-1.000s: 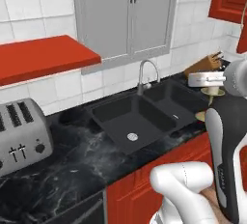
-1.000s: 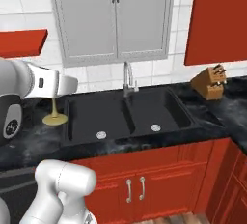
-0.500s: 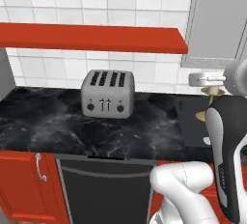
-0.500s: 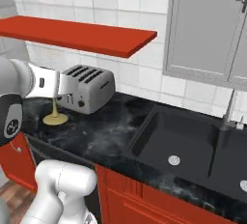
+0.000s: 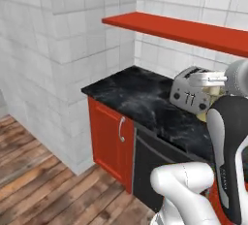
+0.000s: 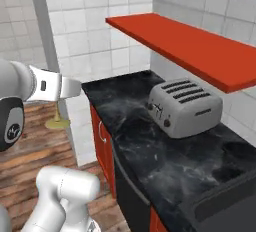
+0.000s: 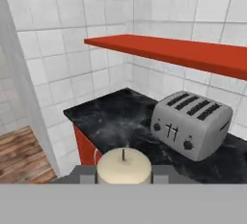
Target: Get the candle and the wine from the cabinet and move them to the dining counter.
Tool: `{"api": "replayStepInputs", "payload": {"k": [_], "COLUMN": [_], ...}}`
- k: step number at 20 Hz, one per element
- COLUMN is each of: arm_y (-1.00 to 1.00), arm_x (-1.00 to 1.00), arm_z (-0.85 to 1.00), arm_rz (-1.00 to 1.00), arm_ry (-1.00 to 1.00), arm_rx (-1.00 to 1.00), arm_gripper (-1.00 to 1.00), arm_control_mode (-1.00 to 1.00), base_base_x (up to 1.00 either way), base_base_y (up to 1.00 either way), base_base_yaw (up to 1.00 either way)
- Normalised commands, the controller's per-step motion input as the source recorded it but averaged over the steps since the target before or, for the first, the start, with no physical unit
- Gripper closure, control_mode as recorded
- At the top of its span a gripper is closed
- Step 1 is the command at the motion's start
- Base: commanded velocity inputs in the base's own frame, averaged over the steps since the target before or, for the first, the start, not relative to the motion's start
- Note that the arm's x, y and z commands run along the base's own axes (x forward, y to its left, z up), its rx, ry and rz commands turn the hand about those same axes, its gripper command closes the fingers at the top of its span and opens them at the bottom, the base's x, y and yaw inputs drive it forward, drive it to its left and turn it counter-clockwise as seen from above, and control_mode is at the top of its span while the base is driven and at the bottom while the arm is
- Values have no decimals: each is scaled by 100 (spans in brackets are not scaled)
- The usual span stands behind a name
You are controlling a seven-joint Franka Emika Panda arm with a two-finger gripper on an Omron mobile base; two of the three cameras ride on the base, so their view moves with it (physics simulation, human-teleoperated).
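Now, the scene line by line.

Gripper: the gripper (image 6: 70, 88) is part closed on the candle, carried in the air at about the height of the worktop's edge; in the right base view the jaws sit at the end of the white forearm, with the stem hanging below them.

Candle: the candle (image 7: 124, 166) shows in the hand view as a cream round top with a dark wick, between the two finger tips (image 7: 86, 174). In the right base view its brass stem and round foot (image 6: 59, 122) hang over the wooden floor, left of the worktop's corner, touching nothing below.

Worktop: black marble worktop (image 5: 140, 100) on a red cabinet (image 5: 109, 139) with one curved silver handle (image 5: 120, 129).

Toaster: silver four-slot toaster (image 6: 184, 107) stands on the worktop, near the tiled wall, well apart from the candle.

Shelves: two red shelves (image 7: 173, 51) run along the white tiled wall above the toaster.

Floor: brown wooden planks (image 5: 34, 180).
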Motion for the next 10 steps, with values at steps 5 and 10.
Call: {"api": "replayStepInputs", "payload": {"k": [5,10], "arm_y": [0,0], "arm_x": [0,0], "arm_z": [0,0], "arm_rz": [0,0], "arm_ry": [0,0], "arm_rx": [0,0], "arm_gripper": [100,100], "arm_control_mode": [100,100], "base_base_x": [-19,-24], "base_base_y": [25,53], "base_base_yaw": [99,99]}}
